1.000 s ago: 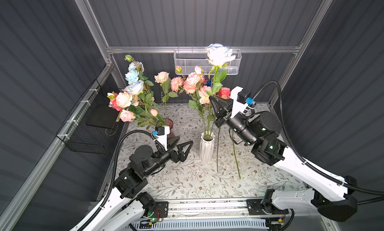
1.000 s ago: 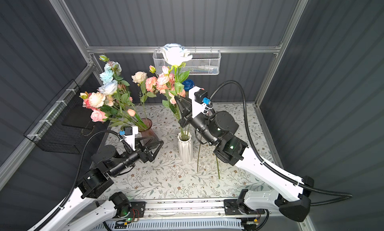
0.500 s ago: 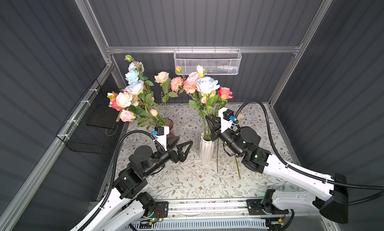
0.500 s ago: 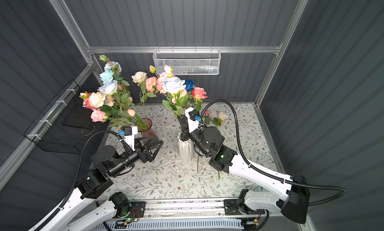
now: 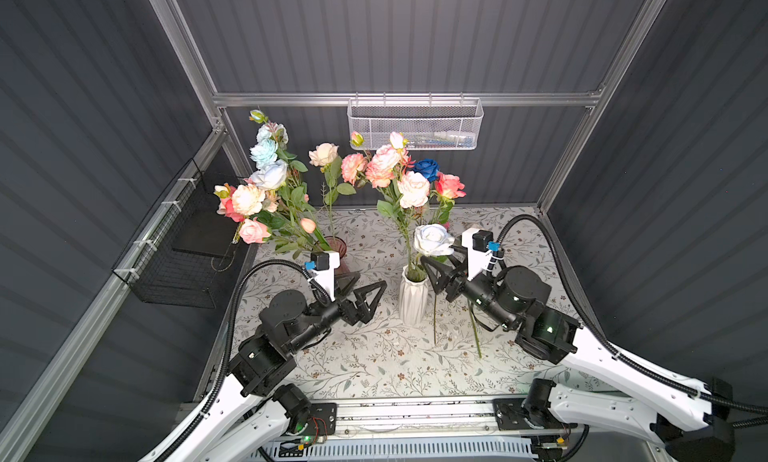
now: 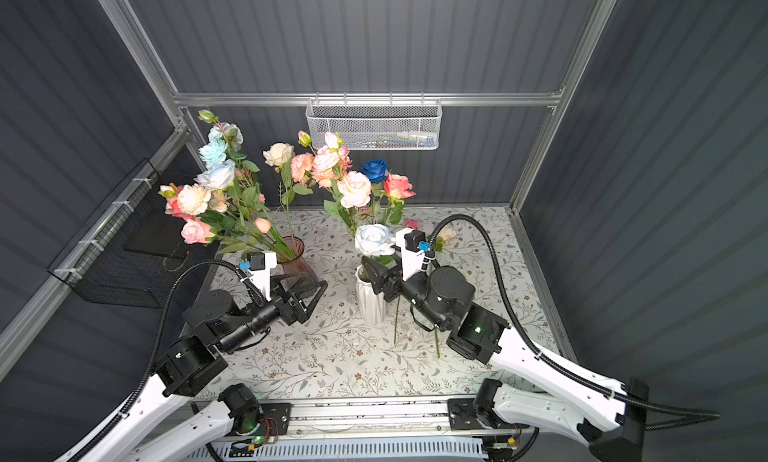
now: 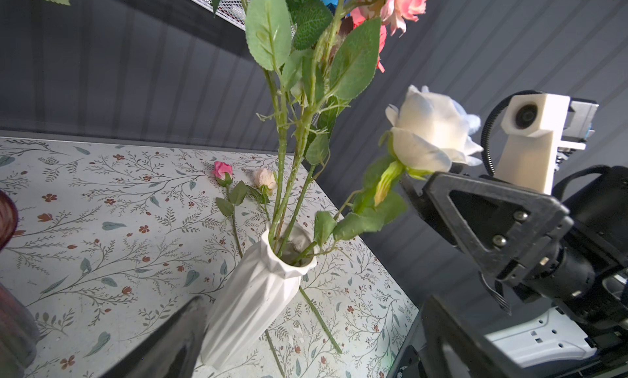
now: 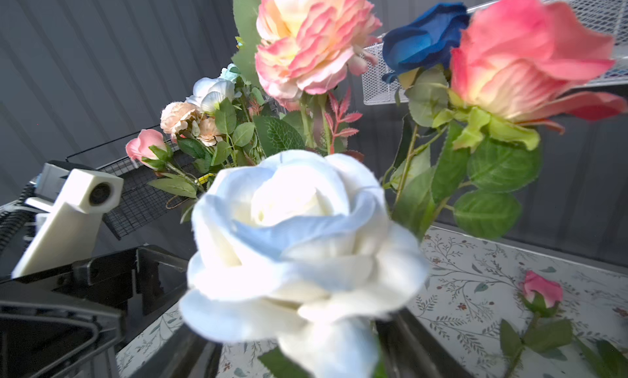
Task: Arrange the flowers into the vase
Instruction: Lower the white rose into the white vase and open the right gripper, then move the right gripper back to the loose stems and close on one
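Top views: we're seeing the white vase [image 5: 413, 300] [image 6: 371, 304] standing upright in the middle of the counter [image 5: 374, 368]. Several flowers are in it, stems near vertical, heads up toward the back wall. The pale rose [image 5: 433, 239] [image 6: 374, 239] is sitting lowest: foot in the vase mouth, stem tilting toward the right arm, head facing up. The right end effector [image 5: 440, 259] [image 6: 380, 264] is hanging just beside the vase mouth under that head, fingers parted. The left end effector [image 5: 372, 279] [image 6: 313, 279] is hovering left of the white vase, spread wide and gripping nothing, near the pink glass vase [image 5: 338, 248], whose bunch is leaning toward the left wall. Two loose flowers [image 6: 446, 233] are lying flat right of the white vase, long axes running front to back, heads toward the back wall.

Left wrist: we're confirming the pale rose [image 7: 431, 135] stem is entering the white vase [image 7: 258, 291] and slanting up toward the right end effector [image 7: 415, 174]. Its fingers [image 7: 475, 216] are standing apart, released, not pinching the stem. One is sitting right at the head's base, and we can't tell whether it's touching. The loose flowers [image 7: 222, 170] are pointing their buds at the back wall.

Right wrist: the pale rose [image 8: 299, 243] is filling the frame, blurred, opening toward the camera, with the dark fingers [image 8: 428, 349] showing on either side of its stem.
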